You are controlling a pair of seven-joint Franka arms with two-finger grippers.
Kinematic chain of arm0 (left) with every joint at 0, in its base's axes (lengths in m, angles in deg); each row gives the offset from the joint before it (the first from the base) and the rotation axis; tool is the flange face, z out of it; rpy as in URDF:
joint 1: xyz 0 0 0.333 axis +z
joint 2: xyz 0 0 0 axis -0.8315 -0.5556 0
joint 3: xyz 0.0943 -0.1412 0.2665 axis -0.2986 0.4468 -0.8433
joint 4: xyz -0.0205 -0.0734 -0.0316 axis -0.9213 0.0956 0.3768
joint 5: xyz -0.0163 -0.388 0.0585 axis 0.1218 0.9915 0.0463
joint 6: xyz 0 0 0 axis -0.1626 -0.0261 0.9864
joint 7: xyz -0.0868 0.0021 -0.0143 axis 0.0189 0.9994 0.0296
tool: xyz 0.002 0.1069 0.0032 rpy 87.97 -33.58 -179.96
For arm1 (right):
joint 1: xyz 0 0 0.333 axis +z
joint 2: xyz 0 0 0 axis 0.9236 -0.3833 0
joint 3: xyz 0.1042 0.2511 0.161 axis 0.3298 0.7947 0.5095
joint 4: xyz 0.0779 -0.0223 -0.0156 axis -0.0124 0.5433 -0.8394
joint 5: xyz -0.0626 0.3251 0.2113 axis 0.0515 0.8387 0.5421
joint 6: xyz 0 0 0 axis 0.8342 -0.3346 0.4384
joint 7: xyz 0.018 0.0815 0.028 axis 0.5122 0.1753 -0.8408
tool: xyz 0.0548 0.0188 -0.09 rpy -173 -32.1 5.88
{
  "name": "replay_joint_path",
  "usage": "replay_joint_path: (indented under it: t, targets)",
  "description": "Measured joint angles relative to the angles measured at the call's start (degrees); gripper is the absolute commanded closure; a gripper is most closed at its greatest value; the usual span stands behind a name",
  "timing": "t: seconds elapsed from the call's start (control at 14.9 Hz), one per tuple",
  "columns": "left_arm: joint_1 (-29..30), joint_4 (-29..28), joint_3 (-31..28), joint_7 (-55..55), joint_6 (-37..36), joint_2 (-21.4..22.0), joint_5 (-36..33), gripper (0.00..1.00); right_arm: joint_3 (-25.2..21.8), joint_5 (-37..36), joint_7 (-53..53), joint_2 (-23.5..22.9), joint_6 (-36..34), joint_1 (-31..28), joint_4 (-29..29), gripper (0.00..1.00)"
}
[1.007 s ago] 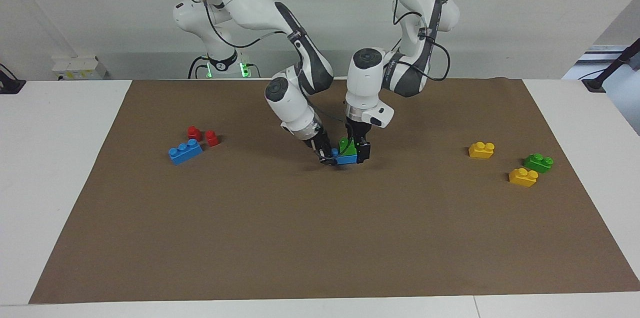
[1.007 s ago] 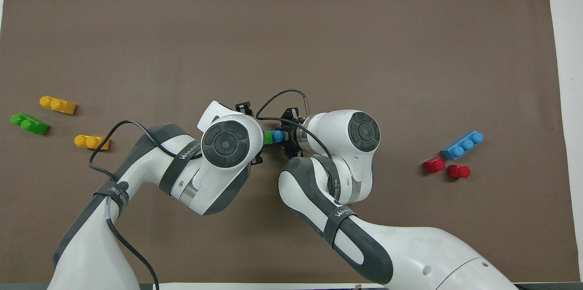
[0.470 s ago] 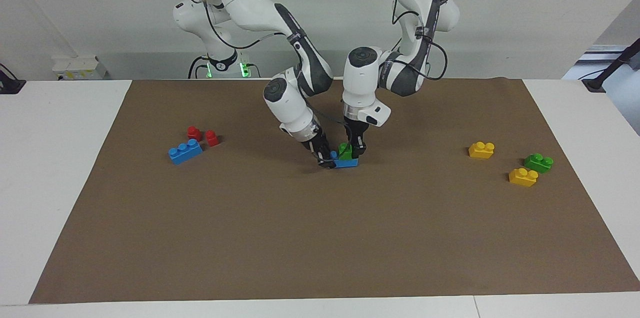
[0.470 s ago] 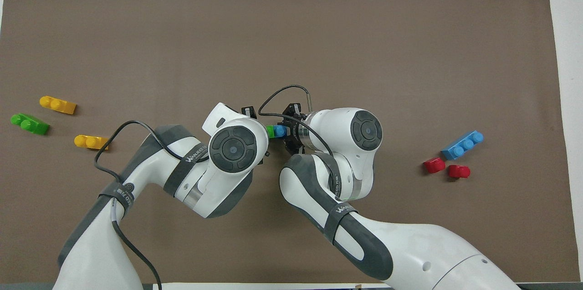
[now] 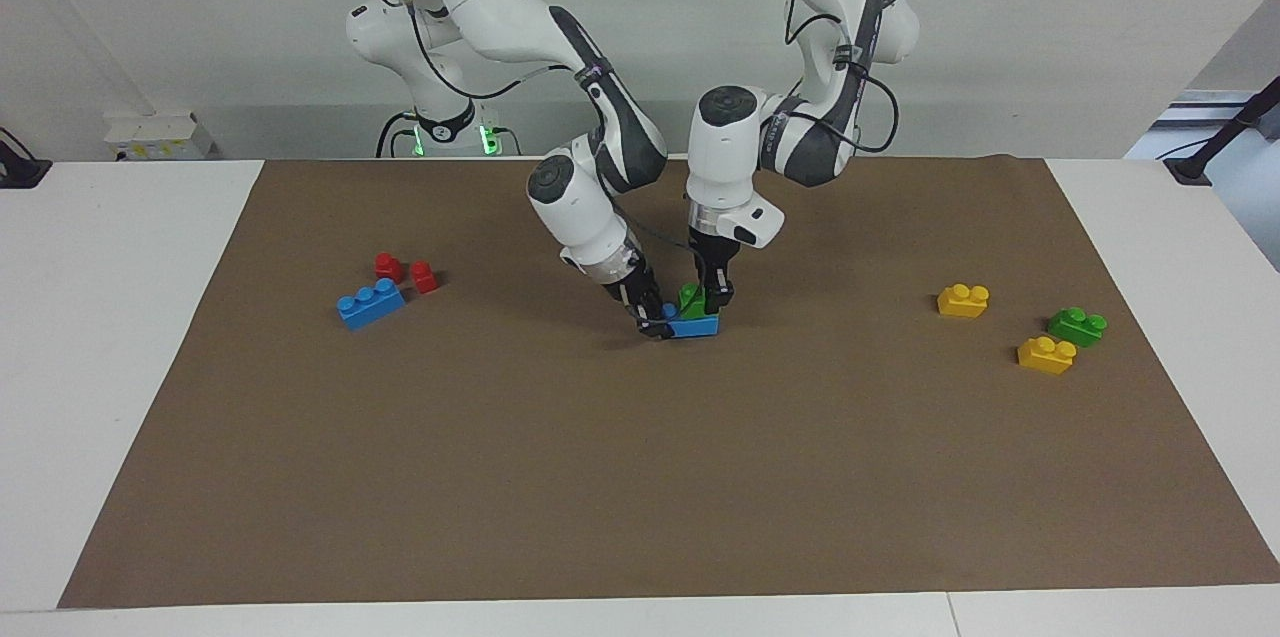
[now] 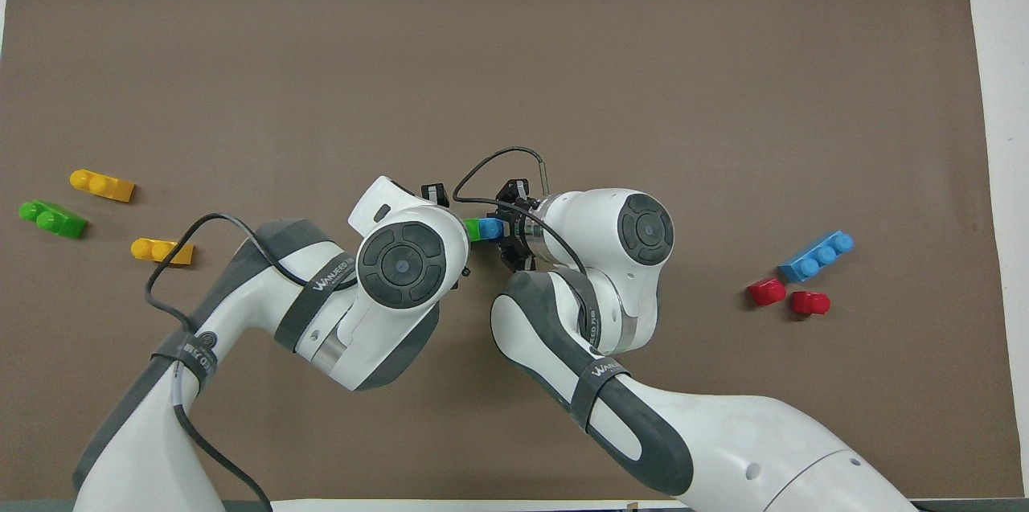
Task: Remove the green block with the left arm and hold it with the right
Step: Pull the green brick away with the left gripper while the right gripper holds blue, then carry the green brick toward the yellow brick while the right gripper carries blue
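Mid-worktop: green block point(image 5: 689, 298) is sitting on the blue brick point(image 5: 696, 325), whose long axis is running arm-to-arm. Left claw point(image 5: 716, 301) is coming down from 12 o'clock, pinching the green block; right claw point(image 5: 652, 320) is clamping the brick's end from approx 10 o'clock. Both are touching, so lift vs. hold decides.

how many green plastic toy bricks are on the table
2: one green two-stud plastic brick sits on a blue brick mid-mat between both grippers; another green brick lies beside the yellow bricks at the left arm's end.
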Motion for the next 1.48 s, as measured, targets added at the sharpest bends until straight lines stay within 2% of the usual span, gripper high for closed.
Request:
replay_joint_path:
  t: [0.2, 0.34, 0.47, 0.67, 0.87, 1.07, 1.28, 1.48]
  targets:
    - [1.33, 1.13, -0.73, 4.93, -5.72, 4.90, 1.24, 1.00, -0.05, 0.00, -0.03, -0.18, -0.29, 0.07, -0.13, 1.00]
    - [3.49, 1.64, -1.05, 12.22, -10.16, 7.77, 3.89, 1.00, -0.80, -1.01, -2.15, -0.10, -3.27, -1.16, -1.55, 1.00]
    - [7.87, 1.89, -1.25, 21.80, -13.14, 10.03, 6.04, 1.00, -1.55, -4.17, -6.43, 0.20, -8.95, -5.58, -4.52, 1.00]
    - [15.33, 2.41, -1.71, 38.18, -17.03, 11.56, 8.31, 1.00, -1.93, -8.25, -15.00, 1.23, -22.20, -17.07, -10.59, 1.00]
    - [21.42, 3.01, -1.92, 51.40, -18.45, 11.59, 8.84, 1.00, -2.10, -8.32, -24.98, 2.28, -31.67, -29.73, -11.89, 1.00]
    - [27.56, 3.22, -1.98, 63.24, -18.46, 11.21, 9.88, 1.00, -2.13, -8.33, -30.00, 2.27, -33.69, -39.23, -8.73, 1.00]
    - [31.71, 5.02, -2.10, 70.22, -18.42, 9.11, 10.25, 1.00, -2.11, -8.33, -34.67, 2.31, -33.68, -43.91, -5.31, 1.00]
    - [32.98, 8.44, -2.07, 72.35, -18.06, 4.95, 10.26, 1.00, -1.95, -8.33, -35.32, 2.67, -33.66, -44.44, -3.48, 1.00]
